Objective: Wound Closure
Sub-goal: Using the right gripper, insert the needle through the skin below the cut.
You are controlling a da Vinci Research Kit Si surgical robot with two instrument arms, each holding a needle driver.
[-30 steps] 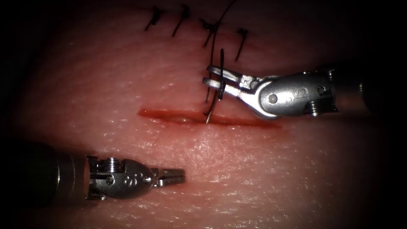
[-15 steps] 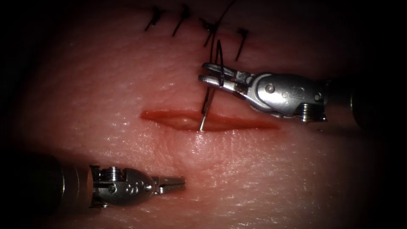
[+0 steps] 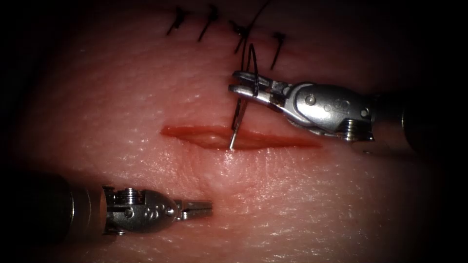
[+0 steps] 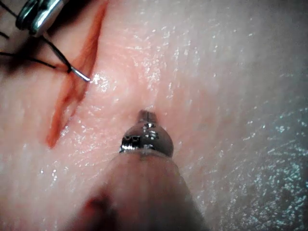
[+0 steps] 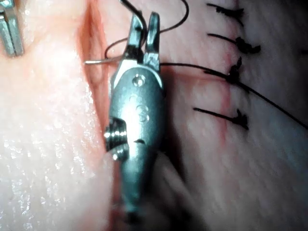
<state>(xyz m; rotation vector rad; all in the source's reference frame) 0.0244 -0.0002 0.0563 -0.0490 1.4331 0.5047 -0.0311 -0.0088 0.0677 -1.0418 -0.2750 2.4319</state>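
On the tissue (image 3: 146, 87) the cut (image 3: 282, 142) lies crosswise and gapes at its middle. My right tool (image 3: 233, 82) hangs over the far side of the cut, shut on the curved needle (image 3: 233, 140) between mid-curve and tail. The needle's bright tip reaches down into the open cut and touches its near lip (image 4: 79, 73); I cannot tell whether it has pierced that lip. Black thread (image 3: 258, 14) runs from the needle's tail to the far edge. My left tool (image 3: 209, 208) lies below the cut, shut and holding nothing. The right wrist view has the right jaws (image 5: 143, 21) around the needle (image 5: 98, 61).
Several finished black stitches (image 3: 209, 19) sit in a row on the tissue beyond the right tool, also seen as knots (image 5: 238, 72) with short cut ends. Red fluid lines the cut.
Over the last second the right tool turned and carried the needle tip down into the cut to its near lip, and the cut opened wider. The left tool barely moved.
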